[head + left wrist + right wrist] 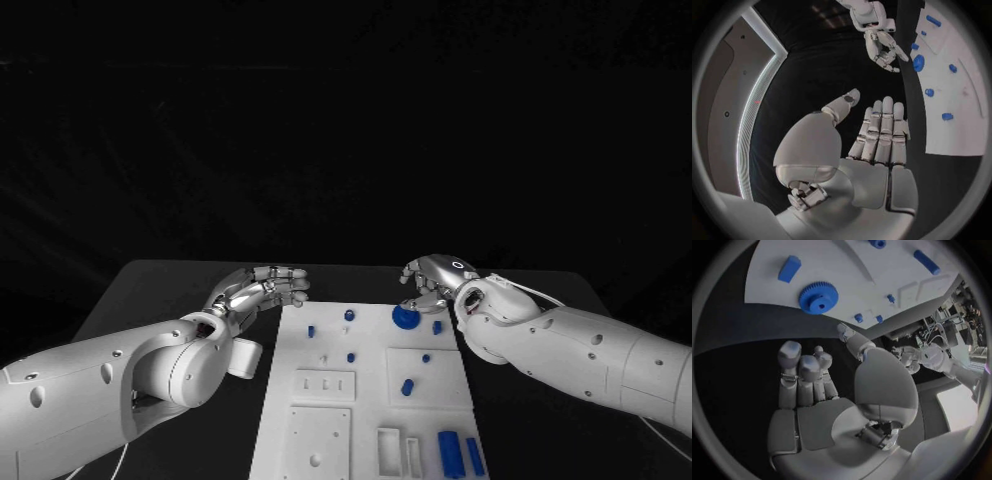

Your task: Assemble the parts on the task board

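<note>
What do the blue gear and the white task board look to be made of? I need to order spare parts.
The blue gear looks like moulded or printed plastic: even matte blue, crisp teeth, no metallic shine. The task board seems to be matte white plastic too, with cut recesses and raised panels; painted metal can't be ruled out.

A black table (pixel 173 285) stands against a dark, unlit backdrop.
</note>
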`<action>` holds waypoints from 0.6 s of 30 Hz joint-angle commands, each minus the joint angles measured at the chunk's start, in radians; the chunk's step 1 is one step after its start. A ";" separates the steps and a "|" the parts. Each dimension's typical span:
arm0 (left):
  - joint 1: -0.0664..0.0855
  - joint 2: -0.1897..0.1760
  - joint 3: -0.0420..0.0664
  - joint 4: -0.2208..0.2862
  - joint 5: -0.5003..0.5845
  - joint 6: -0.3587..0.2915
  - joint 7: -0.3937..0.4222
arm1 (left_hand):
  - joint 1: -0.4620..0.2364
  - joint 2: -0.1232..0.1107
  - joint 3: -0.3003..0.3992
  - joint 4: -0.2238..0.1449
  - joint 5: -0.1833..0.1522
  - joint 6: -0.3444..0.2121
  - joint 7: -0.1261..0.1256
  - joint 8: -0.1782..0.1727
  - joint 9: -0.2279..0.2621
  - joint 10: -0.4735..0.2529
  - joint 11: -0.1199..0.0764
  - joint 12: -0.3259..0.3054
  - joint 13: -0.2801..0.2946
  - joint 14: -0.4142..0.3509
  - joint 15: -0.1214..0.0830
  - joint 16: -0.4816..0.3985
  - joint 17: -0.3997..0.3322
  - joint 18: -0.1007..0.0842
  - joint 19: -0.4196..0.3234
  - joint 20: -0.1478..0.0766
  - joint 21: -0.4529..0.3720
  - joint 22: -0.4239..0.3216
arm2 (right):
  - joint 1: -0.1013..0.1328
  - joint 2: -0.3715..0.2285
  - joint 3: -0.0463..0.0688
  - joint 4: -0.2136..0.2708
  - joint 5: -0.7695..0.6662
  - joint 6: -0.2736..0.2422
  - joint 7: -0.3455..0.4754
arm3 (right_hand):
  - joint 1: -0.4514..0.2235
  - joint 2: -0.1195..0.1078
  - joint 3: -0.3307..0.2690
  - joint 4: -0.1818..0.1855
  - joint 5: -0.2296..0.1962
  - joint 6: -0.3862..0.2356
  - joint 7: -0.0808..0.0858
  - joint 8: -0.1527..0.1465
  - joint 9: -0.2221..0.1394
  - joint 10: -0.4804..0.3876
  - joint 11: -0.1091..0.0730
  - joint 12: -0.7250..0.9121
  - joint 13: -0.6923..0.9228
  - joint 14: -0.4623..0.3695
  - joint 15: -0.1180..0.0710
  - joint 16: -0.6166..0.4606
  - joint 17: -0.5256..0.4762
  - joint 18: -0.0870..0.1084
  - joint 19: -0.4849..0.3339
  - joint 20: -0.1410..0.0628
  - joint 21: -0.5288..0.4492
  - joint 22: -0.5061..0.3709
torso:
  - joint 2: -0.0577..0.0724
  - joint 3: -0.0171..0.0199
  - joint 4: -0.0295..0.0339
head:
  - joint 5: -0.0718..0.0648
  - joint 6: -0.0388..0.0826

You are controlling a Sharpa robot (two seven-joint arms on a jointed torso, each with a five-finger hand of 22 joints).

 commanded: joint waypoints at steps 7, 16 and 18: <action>0.002 0.008 0.001 -0.005 -0.004 0.010 0.010 | 0.002 -0.004 0.005 0.000 0.006 0.007 -0.002 0.000 -0.001 0.007 -0.002 -0.001 0.001 0.002 0.000 -0.004 0.001 0.007 0.002 0.005 -0.001 0.020 | -0.027 0.027 -0.001 -0.058 0.016 0.115 -0.007 | -0.016 0.009 -0.018 -0.009 0.012 -0.035 0.000 -0.016 -0.006 0.047 0.006 0.105 0.112 -0.011 0.006 0.021 0.033 0.062 -0.006 -0.010 0.026 0.023 | 0.000 -0.0018 0.0020 | -0.006 -0.009; 0.002 0.008 0.001 -0.008 -0.003 0.015 0.005 | 0.001 -0.004 0.004 0.001 0.005 0.005 -0.001 -0.002 -0.001 0.005 -0.001 -0.002 0.000 0.001 0.000 -0.006 0.001 0.007 0.001 0.005 -0.001 0.019 | -0.050 0.035 -0.001 -0.085 0.018 0.112 -0.001 | -0.012 0.022 -0.014 -0.016 0.021 -0.020 0.002 -0.006 0.000 0.078 0.009 0.143 0.155 -0.015 0.009 0.032 0.057 0.062 -0.005 -0.019 0.065 0.025 | 0.000 -0.0029 0.0011 | -0.005 -0.013; 0.002 0.007 0.001 -0.008 -0.003 0.016 0.003 | 0.000 -0.004 0.004 0.001 0.005 0.005 -0.001 -0.002 -0.002 0.004 -0.001 -0.003 0.000 0.001 0.000 -0.006 0.002 0.007 0.001 0.005 -0.002 0.019 | -0.051 0.034 -0.001 -0.086 0.018 0.111 0.000 | -0.009 0.025 -0.009 -0.017 0.015 -0.018 0.002 -0.004 0.001 0.077 0.009 0.143 0.156 -0.016 0.009 0.032 0.060 0.062 -0.007 -0.019 0.068 0.024 | -0.001 -0.0037 0.0013 | -0.005 -0.013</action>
